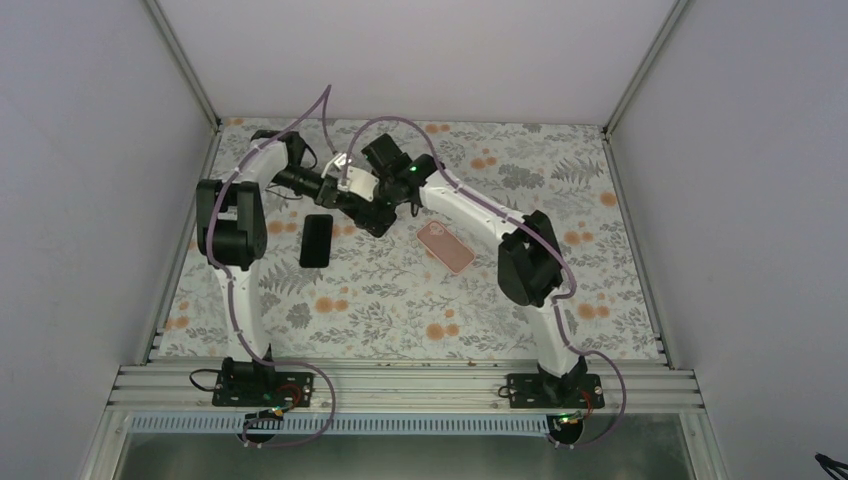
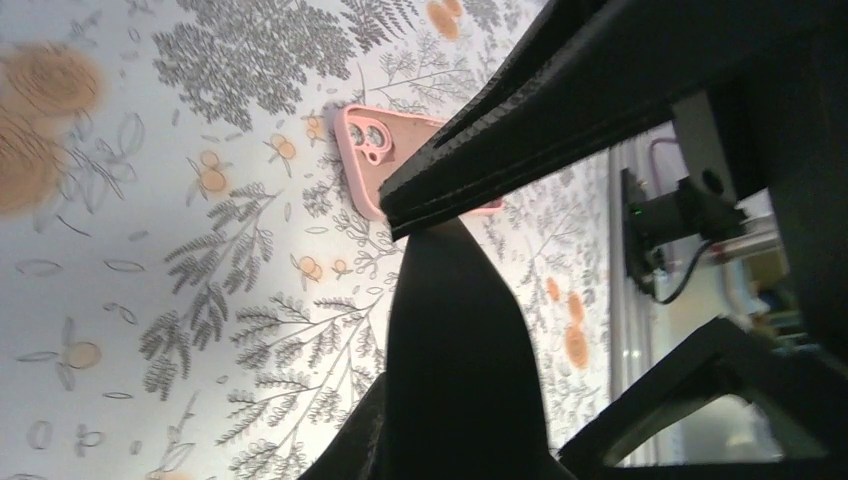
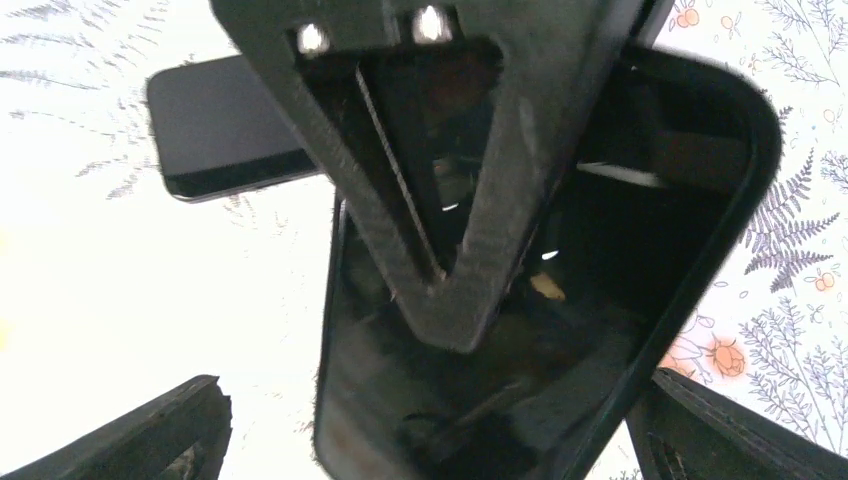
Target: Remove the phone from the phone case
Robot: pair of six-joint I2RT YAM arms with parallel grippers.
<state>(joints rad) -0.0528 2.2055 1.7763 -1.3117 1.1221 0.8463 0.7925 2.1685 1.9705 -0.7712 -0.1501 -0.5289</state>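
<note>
— Right wrist view first: what has the right tool (image 3: 432,405) got?
— Nothing gripped that I can see. Its jaws stand wide either side of a glossy dark slab (image 3: 600,250), phone or shell I cannot say, up off the counter (image 3: 795,230). The left tool (image 2: 480,330) pinches it.
— And beyond?
— A black phone (image 3: 220,130) lies flat. The pink case (image 2: 365,150) lies farther off, back up. I judge the separating is nearly done; next, a gentle set-down.

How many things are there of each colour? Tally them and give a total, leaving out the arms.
Pink: 1, the pink rectangular phone case on the floral-patterned table.
Black: 2, the flat black phone on the table and a glossy black rounded slab filling the right wrist view.
Total: 3.
</note>
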